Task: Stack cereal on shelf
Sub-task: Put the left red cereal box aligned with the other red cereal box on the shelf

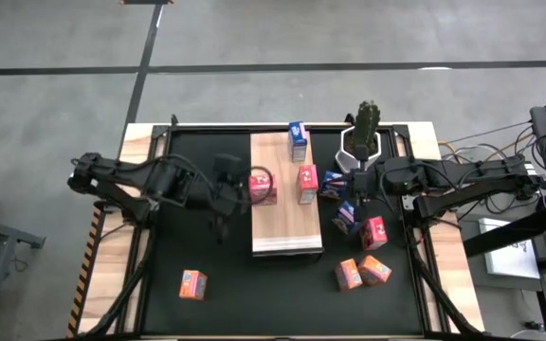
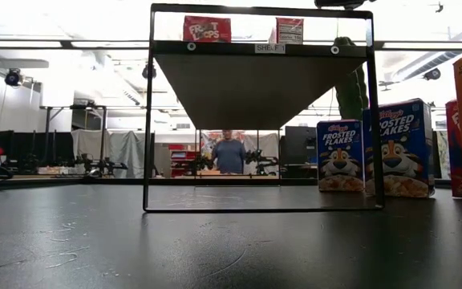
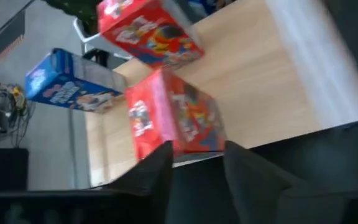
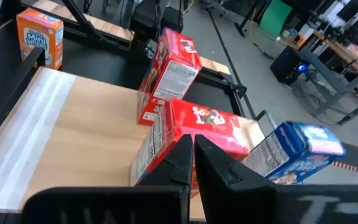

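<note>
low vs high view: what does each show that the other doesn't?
Only low: the room behind with a person standing far off, the shelf's "SHELF 1" label, and the Frosted Flakes boxes' printed fronts. Of the arms, only a bit of the right gripper shows in it, at the top edge.

Only high: both arms, with the left gripper beside the red box at the board's left edge and the right gripper by its right edge; an orange box alone on the black mat.

Both: the shelf with red boxes on it, and the cactus.
</note>
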`<state>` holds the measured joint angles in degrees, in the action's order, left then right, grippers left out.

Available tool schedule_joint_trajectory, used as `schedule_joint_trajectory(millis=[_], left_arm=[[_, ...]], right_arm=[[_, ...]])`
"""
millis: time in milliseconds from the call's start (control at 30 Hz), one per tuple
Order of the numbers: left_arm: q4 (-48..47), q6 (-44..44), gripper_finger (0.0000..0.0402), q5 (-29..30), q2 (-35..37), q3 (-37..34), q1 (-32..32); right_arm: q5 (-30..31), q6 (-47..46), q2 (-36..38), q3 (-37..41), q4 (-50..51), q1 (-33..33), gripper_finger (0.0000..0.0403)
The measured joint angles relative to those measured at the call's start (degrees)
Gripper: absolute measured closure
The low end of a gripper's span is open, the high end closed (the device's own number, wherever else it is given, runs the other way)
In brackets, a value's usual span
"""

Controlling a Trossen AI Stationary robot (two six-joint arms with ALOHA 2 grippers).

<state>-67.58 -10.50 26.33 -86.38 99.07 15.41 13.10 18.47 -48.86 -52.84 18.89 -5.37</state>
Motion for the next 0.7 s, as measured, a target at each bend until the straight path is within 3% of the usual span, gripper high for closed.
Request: schedule_joint_trajectory(millis=[233,433,700], left_arm=[[2.81,2.37,0.0393,0.02,0.3,-5.58,2.52],[12.73,2.4,0.0392,0.13,2.2,-15.45,2.52],[30.29,2.03,0.0401,0.19,10.2,-30.65,2.52]], right_arm=[[0.0,0.58,-0.45,0.0,-1.89,0.0,0.0394],[0.0,0.6,-2.47,-0.02,-3.67,0.0,0.0394],[0.0,0.63,-7.1,-4.6,-4.5,0.02,0.0394]])
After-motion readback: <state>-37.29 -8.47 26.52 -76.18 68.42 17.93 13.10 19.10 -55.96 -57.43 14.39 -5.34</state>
